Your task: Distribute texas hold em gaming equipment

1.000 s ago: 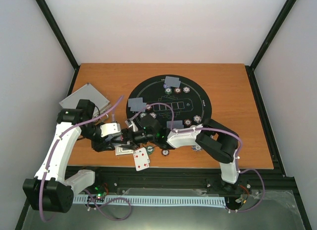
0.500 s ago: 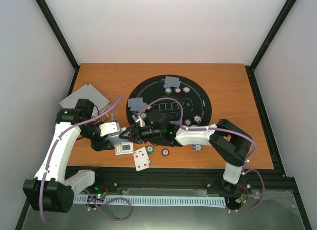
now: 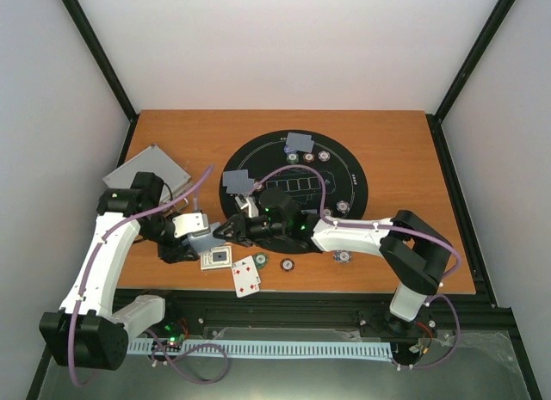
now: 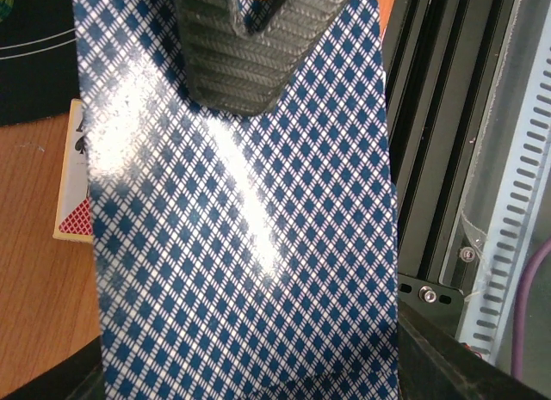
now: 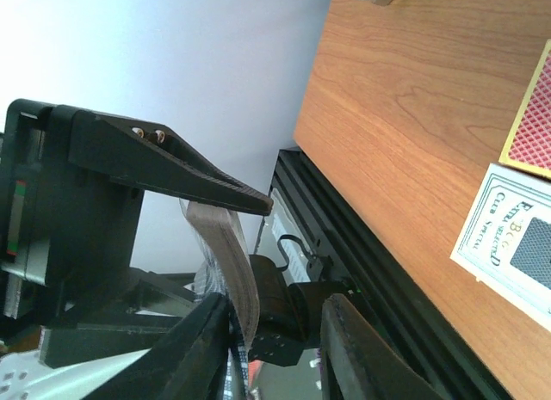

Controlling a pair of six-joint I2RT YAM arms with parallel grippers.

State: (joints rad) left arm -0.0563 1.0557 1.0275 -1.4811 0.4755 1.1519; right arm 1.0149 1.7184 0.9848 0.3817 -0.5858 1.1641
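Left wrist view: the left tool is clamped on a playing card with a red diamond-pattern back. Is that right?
Not quite: the back is blue, not red. The left wrist view shows the left tool clamped on a playing card with a blue diamond-pattern back.

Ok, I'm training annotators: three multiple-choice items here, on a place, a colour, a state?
1. On the table, the face-up red-pip card lies at its: A far edge; B near edge; C right edge.
2. The held cards show a back of: A blue checks; B green; C black.
3. The left claw is: A wide open; B shut, empty; C shut on the held cards.
B, it lies low in the top view; A, seen in the wrist view; C, it pinches them.
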